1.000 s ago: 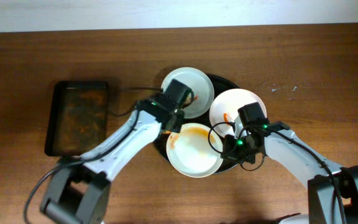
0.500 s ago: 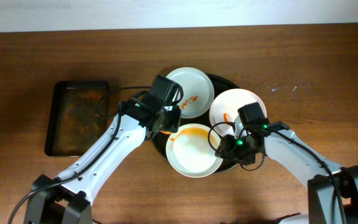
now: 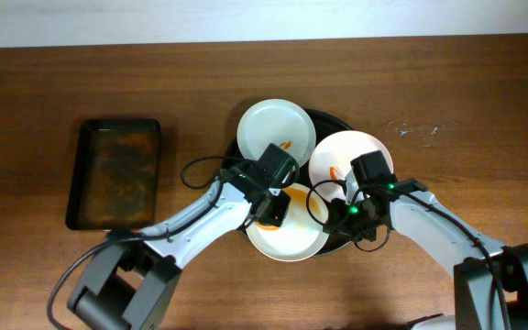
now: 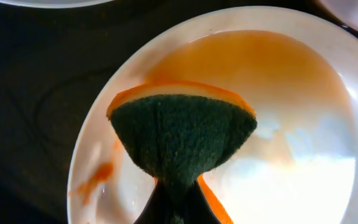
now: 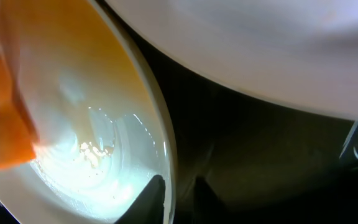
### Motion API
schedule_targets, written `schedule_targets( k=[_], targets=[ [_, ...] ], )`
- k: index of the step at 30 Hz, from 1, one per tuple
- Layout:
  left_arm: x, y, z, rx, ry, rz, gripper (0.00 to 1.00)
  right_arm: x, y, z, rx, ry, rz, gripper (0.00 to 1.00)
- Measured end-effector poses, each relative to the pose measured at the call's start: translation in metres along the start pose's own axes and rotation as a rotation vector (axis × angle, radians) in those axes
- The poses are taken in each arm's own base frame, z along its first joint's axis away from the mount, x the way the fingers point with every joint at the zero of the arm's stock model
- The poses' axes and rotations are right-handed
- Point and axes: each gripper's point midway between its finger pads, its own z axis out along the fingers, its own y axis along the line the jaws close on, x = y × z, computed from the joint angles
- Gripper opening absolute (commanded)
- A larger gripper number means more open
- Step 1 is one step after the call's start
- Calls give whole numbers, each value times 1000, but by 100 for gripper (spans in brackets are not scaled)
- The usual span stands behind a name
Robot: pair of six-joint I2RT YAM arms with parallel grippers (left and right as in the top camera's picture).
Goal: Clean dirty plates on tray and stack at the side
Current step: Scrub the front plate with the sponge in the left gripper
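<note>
Brown wood table (image 3: 484, 82) | left pincer (image 4: 174, 205) grips sponge (image 4: 182, 134) | right pincer (image 5: 178, 190) pinches plate (image 5: 92, 124) rim

Seen from overhead, the tray (image 3: 328, 121) lay mostly hidden under the plates (image 3: 276, 128), and the left gripper (image 3: 271, 209) covered part of the front plate (image 3: 291, 240). At the left wrist, the pinched sponge (image 4: 182, 134) hid the fingertips. The right gripper (image 5: 179, 196) was blurred and cut off below; its hold on the rim could not be told.

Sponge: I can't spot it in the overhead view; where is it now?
In the left wrist view the sponge is held by the left gripper, over the smeared front plate on the black tray.
</note>
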Motion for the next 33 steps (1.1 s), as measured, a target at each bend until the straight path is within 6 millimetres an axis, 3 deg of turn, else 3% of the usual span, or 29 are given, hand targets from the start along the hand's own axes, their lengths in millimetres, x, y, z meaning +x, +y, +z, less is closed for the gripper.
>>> schedule_targets(
  k=[3,8,11,15,21,28,33],
  targets=[
    [3,3,12,-14,19,0,1,0,0,0,0,0,-1,16],
    [-8,39,13,-248,-42,17,1,1,3,0,-18,8,-1,15],
    [-9,42,12,-276,-52,22,1,3,3,0,-20,16,2,4],
    [-10,43,11,-290,-56,26,1,7,1,-1,-5,33,18,4],
    [-23,45,0,-342,-76,34,1,9,0,-2,4,41,24,4],
    [-45,91,-29,-612,-158,14,1,12,-12,-2,62,46,35,4],
    [-52,94,-39,-642,-174,4,1,12,-12,-2,66,45,35,4]
  ],
)
